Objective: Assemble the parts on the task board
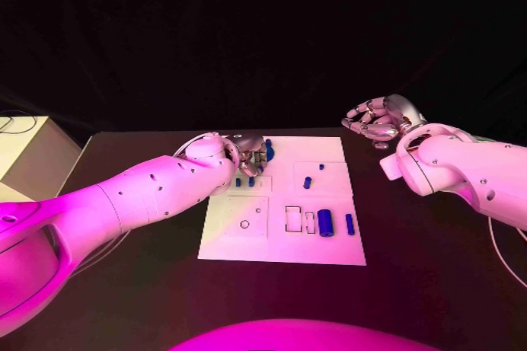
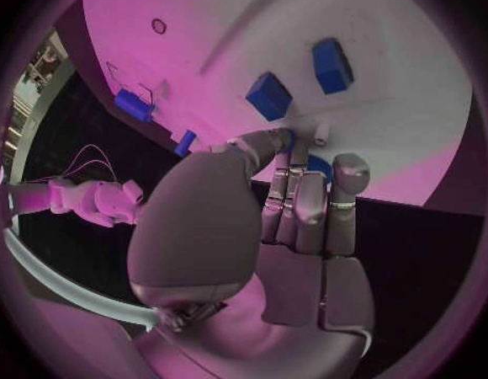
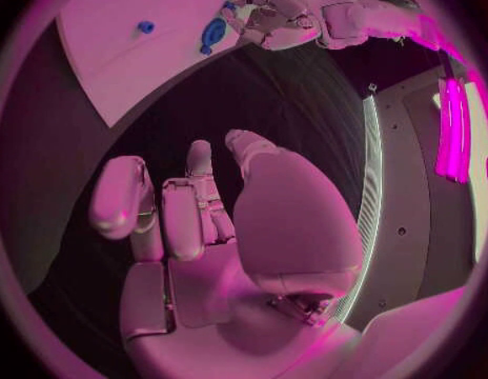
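Head view has the task board (image 1: 281,240) lying white and flat at the frame's centre, small blue parts (image 1: 326,222) scattered across it. They look light, rigid and smooth, likely slippery; I'd pinch each across its short sides. Left hand (image 1: 248,154) hovers over the board's upper left corner, whether it holds anything I cannot tell. Right hand (image 1: 379,119) curls in, holding nothing, upper right.

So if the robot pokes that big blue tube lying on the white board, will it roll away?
Probably, if poked from the side. The tube looks round and lies on its side on the flat board, so it could roll across it. It looks stiff, likely smooth plastic, so it may slip in the fingers. It seems small and probably light, so even a soft nudge might move it.
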